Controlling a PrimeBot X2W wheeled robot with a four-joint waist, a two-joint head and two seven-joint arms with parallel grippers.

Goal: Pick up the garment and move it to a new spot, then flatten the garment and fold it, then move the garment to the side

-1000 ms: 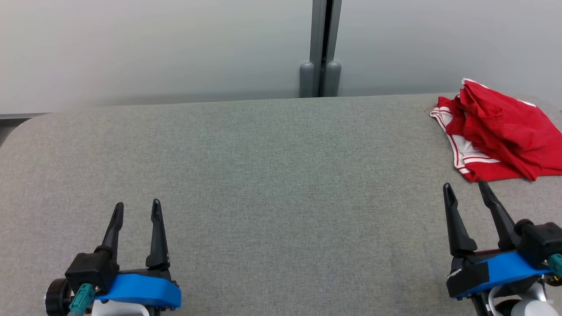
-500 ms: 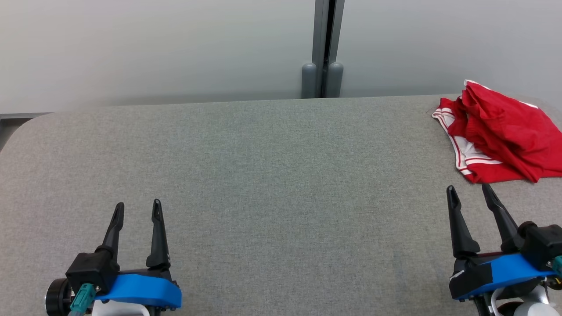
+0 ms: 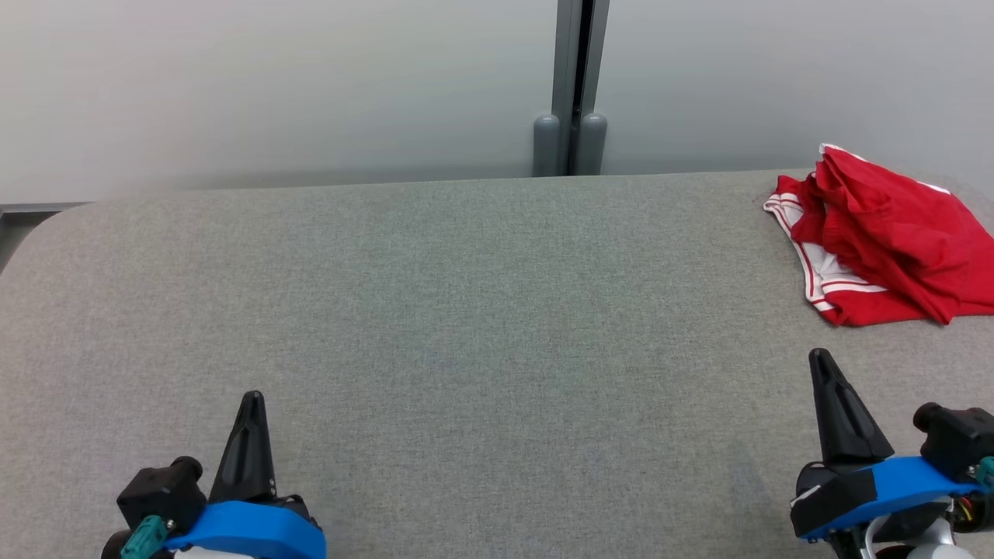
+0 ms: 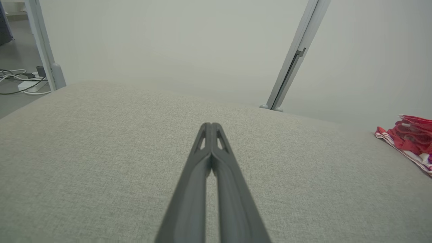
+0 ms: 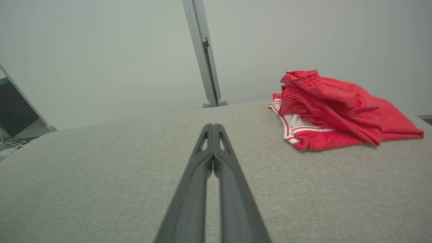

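Garment (image 3: 885,237) lies crumpled at the table's (image 3: 466,310) far right, just beyond the right gripper (image 3: 825,365), well apart from the left gripper (image 3: 251,404); both jaws closed, empty.

Soft crumpled red cloth garment (image 3: 885,233), matt woven grey fabric table (image 3: 466,310), matt dark plastic fingers (image 4: 211,162)

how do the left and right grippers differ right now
The right gripper sits just short of the red garment; the left gripper is far across the grey table from it. The right gripper reaches higher up the head view than the left gripper. Both have their fingers shut together and hold nothing.
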